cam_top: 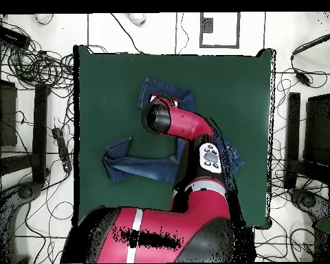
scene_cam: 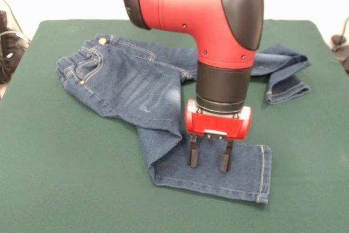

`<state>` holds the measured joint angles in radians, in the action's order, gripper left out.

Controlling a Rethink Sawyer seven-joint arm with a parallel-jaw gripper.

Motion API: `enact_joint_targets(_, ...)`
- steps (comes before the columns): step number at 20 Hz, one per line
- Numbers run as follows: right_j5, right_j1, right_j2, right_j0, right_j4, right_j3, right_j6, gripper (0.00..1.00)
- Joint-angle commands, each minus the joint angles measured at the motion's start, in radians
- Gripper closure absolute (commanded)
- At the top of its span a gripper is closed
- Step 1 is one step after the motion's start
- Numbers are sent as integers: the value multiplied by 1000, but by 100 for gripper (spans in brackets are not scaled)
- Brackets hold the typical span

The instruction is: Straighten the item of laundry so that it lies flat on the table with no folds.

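Plainly, the jeans (scene_cam: 136, 85) were nowhere near flat. They lay across the middle of the green table (scene_cam: 49, 178), waistband and brass button (scene_cam: 102, 40) toward the far left in the front view. One leg ran out to the far right, where it doubled back on itself so its cuff (scene_cam: 286, 88) pointed toward the near side. The other leg ran toward the near edge and then bent sharply to the right at a diagonal fold (scene_cam: 158, 145), ending in a hemmed cuff (scene_cam: 264, 173) at the near right. Both bends were what kept the garment from lying straight.

The gripper (scene_cam: 209, 159) hung at a slight tilt from the red arm (scene_cam: 191, 4) over that nearer leg, just right of the diagonal fold. Its two dark fingers (scene_cam: 193, 154) stood parted, nothing between them, tips at or just above the denim; whether they touched the cloth could not be told. That position suggested the near leg was the one being worked on, a point chosen between fold and cuff so the bent section could be swung back into line.

From overhead, the arm covered much of the garment, with one leg end (cam_top: 116, 161) showing at the left and another (cam_top: 150, 93) beyond the arm's elbow.
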<state>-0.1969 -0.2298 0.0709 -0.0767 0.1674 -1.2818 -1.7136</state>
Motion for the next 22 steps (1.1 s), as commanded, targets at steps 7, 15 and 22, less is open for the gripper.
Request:
enact_joint_targets(7,-339,111,-82,14,71,50,-166,100)
enact_joint_targets(15,-345,91,-70,21,76,27,-183,100)
enact_joint_targets(22,-414,21,-71,31,109,-52,-231,100)
